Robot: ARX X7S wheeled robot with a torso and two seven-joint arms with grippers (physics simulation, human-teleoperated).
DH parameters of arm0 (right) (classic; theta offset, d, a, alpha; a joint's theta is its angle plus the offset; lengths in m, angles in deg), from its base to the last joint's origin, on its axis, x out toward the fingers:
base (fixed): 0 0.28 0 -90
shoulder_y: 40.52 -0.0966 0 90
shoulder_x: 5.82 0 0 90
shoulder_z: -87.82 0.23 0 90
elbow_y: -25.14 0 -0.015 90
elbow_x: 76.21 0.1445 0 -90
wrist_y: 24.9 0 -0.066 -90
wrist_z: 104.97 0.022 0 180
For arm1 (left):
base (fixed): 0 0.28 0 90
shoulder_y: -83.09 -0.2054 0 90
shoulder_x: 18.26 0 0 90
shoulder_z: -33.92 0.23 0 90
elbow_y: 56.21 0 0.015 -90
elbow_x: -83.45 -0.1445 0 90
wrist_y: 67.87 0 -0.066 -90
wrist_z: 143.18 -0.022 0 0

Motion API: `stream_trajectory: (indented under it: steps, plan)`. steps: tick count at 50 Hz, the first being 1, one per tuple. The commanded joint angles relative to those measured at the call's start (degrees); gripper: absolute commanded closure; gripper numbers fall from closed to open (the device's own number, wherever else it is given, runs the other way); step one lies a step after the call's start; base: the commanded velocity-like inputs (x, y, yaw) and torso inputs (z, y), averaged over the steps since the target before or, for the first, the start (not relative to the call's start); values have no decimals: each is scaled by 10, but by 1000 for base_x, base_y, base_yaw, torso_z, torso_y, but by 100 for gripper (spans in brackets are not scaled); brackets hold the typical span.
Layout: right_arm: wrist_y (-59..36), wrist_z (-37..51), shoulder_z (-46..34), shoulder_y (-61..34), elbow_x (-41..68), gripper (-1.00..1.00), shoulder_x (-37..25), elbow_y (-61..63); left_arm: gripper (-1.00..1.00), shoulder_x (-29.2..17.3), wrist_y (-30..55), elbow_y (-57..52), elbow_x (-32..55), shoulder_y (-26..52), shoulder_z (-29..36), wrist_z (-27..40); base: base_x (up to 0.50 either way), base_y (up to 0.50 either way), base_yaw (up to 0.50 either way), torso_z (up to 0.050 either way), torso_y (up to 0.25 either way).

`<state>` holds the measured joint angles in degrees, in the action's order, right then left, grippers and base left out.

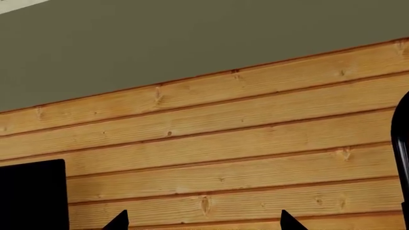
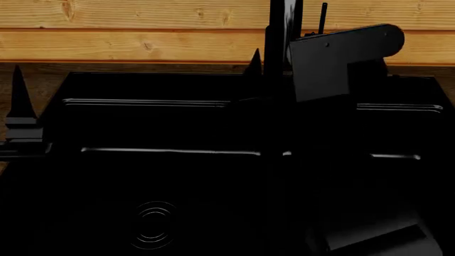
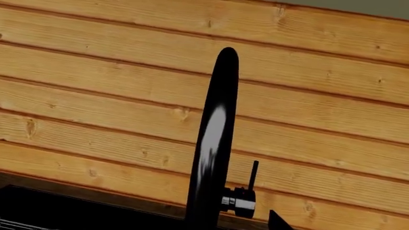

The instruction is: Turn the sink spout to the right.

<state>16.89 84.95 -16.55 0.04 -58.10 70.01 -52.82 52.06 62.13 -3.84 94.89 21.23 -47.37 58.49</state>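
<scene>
The sink spout [image 2: 283, 37] is a tall glossy black column behind the sink [image 2: 142, 80], a wide black basin with a ringed drain [image 2: 154, 224]. In the right wrist view the spout [image 3: 214, 134] stands close in front, with its thin stick lever [image 3: 254, 171] on a chrome collar beside it. My right gripper [image 2: 281, 64] is open and straddles the spout. One fingertip [image 2: 254, 60] stands apart from it on the lever side. My left gripper [image 1: 203, 221] is open and empty, facing the wall; its fingertip [image 2: 18, 90] shows at the sink's left end.
A wooden plank wall [image 2: 142, 32] runs behind the sink, with a grey-green wall [image 1: 191, 38] above it. A black block [image 1: 32, 194] and a black edge [image 1: 403, 143] sit at the sides of the left wrist view. A second ledge [image 2: 163, 152] crosses the basin.
</scene>
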Motion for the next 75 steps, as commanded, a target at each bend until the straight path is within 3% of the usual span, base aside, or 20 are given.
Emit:
stream_trajectory:
  steps: [1,38,75]
  plan:
    - [41,-14,-7,-33,-8,-100,8,-80,-100,-1,0,1,1,0,1,2,0,0,0,0,0]
    - [141,-12,-29,-97,-33,-100,51,-259,-100,-7,-13,-7,5,-6,2,6,0,0,0,0,0]
    - [181,-18,-37,-133,-38,-100,39,-348,-100,-10,-15,-5,12,-5,3,10,0,0,0,0,0]
